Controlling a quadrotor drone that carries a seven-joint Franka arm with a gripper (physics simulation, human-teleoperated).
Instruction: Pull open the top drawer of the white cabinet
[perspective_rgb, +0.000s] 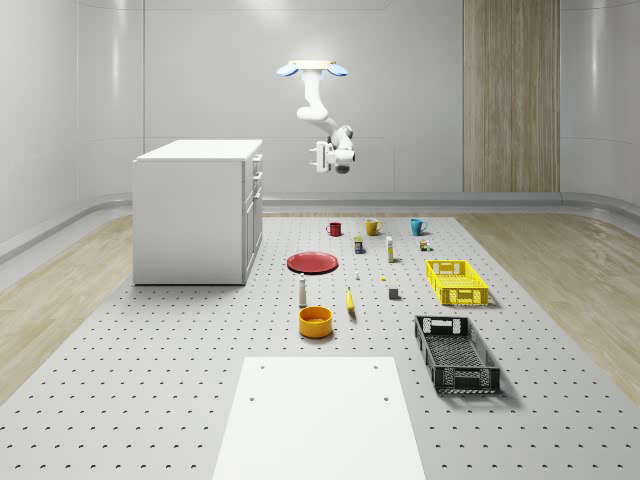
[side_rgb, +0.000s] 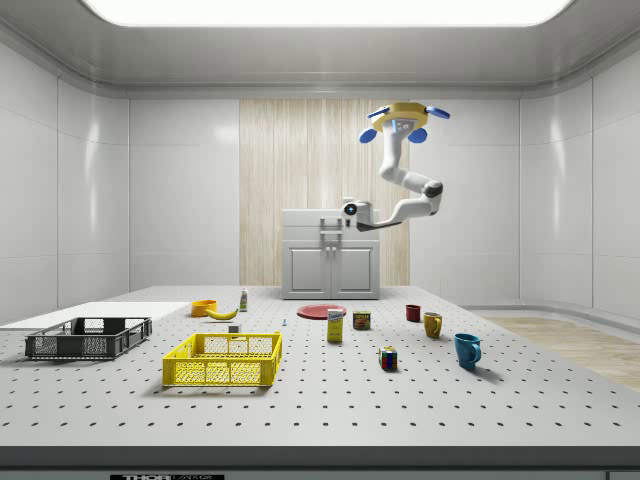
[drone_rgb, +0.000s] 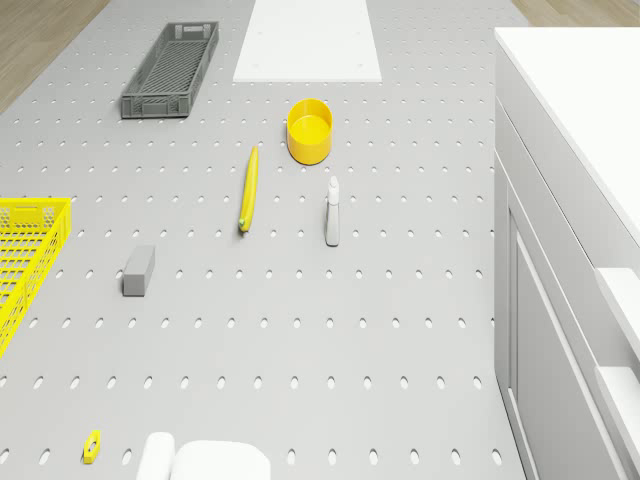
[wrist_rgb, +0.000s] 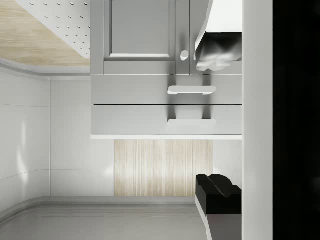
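The boxy white cabinet stands on the perforated grey table, its top drawer shut. The drone hovers beside it; the gripper is held level with the drawers, its finger spacing indiscernible.

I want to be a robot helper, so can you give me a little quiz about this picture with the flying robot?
1. True or false: the top drawer of the white cabinet is already pulled out.
2. Which lies nearer the cabinet? A: yellow crate. B: black crate.
3. The drone hovers beside the cabinet. Is its gripper touching the cabinet?

Key: 1 false, the drawer is shut. 2 A. 3 No, there is a gap.
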